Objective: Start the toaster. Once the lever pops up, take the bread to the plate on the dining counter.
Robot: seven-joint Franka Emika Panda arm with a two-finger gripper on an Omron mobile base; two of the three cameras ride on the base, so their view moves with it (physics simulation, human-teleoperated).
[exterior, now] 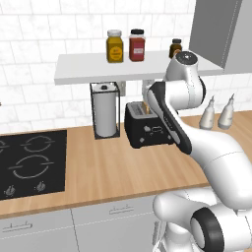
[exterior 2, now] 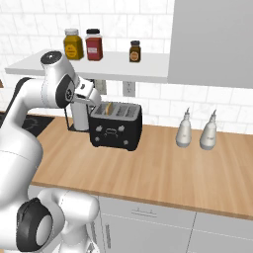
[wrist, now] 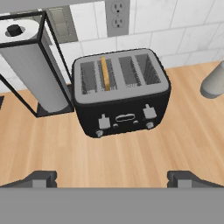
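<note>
Toaster dead ahead, hand wide and empty

Toaster (wrist: pixel 120 92) sits on the wood counter (wrist: pixel 131 157) against the tiled wall, just beside the paper-towel holder (wrist: pixel 37 65). Bread (wrist: pixel 105 73) is standing on edge in one of the left slots, only its top crust poking out. The hand (wrist: pixel 111 178) hovers above and in front of it with fingers spread as wide as they go, nothing between them. From the hand camera the toaster lies straight ahead and below, front controls facing the hand, long side running across. The left lever (wrist: pixel 103 122) is the tab on that front face under the bread's slot, so I'd guess the next move is forward, down and a touch left onto it.
</note>
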